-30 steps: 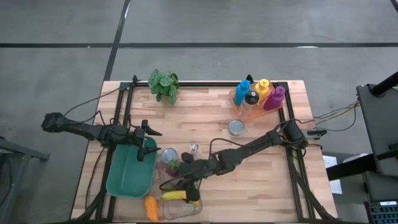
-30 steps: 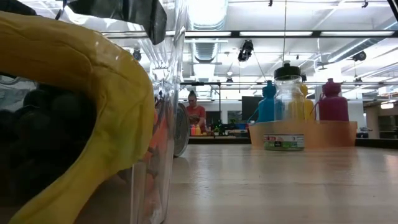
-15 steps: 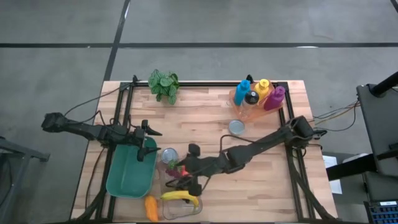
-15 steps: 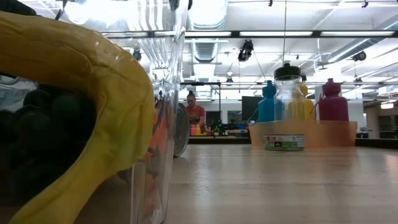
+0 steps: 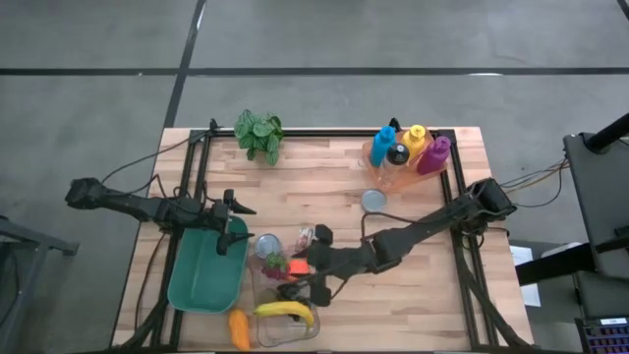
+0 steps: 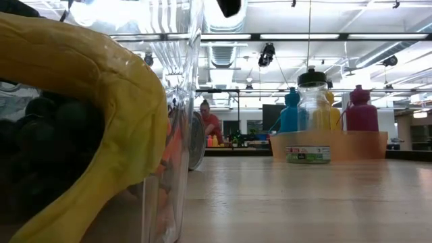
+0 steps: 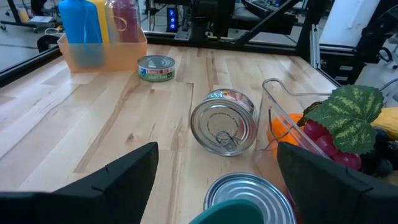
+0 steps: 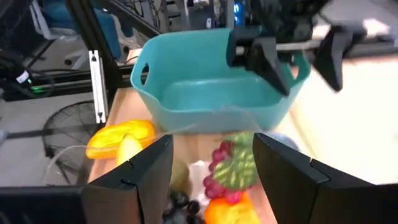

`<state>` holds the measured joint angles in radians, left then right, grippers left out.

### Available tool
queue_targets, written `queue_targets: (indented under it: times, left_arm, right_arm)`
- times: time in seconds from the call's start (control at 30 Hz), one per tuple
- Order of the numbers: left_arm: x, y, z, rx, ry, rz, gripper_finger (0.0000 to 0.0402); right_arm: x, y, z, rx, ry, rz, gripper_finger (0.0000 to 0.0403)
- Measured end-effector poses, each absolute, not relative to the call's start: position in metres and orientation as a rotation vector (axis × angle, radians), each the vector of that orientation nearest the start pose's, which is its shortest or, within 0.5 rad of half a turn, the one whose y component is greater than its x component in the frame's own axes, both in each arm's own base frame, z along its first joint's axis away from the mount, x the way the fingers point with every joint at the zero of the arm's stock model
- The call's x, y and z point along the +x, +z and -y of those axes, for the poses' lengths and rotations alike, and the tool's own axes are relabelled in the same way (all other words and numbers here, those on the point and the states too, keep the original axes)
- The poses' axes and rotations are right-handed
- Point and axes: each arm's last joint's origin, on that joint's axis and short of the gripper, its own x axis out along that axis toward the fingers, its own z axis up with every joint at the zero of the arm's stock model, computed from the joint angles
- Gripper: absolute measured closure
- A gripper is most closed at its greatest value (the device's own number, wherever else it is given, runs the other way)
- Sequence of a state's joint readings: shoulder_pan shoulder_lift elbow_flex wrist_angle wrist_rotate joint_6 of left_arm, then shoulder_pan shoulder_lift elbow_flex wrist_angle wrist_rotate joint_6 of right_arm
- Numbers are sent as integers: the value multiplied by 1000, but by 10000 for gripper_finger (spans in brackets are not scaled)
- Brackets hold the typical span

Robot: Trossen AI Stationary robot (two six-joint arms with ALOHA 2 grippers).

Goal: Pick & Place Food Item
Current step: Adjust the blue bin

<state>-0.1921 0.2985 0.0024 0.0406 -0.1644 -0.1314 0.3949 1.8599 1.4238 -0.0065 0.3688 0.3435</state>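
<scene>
Right claw (image 5: pixel 300 277) is hovering above the clear container (image 5: pixel 285 307) at the tabletop's (image 5: pixel 324 177) near edge, fingers spread and grasping nothing. Inside the container are lying a banana (image 5: pixel 284 310), dark grapes (image 8: pixel 177 200), red grapes with a leaf (image 8: pixel 231 167) and an orange piece (image 5: pixel 297 265). Teal bin (image 5: pixel 206 270) is sitting just beside the container. Left claw (image 5: pixel 231 228) is waiting over the bin's far rim, fingers released and apart. Two silver cans (image 7: pixel 224 121) are resting near the bin.
</scene>
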Motion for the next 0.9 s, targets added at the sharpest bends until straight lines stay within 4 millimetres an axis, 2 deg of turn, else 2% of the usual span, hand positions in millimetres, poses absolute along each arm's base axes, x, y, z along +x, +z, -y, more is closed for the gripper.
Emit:
queue_targets:
  times: [0.2, 0.37, 0.9]
  left_arm:
    - [112, 143, 17, -85, -11, -253, 66]
    - [112, 143, 17, -85, -11, -253, 66]
    - [112, 143, 17, -85, -11, -253, 66]
  right_arm:
    - [399, 245, -134, 363, -166, -497, 186]
    - [394, 236, -127, 447, -220, -608, 186]
    - [392, 233, -125, 487, -267, -646, 186]
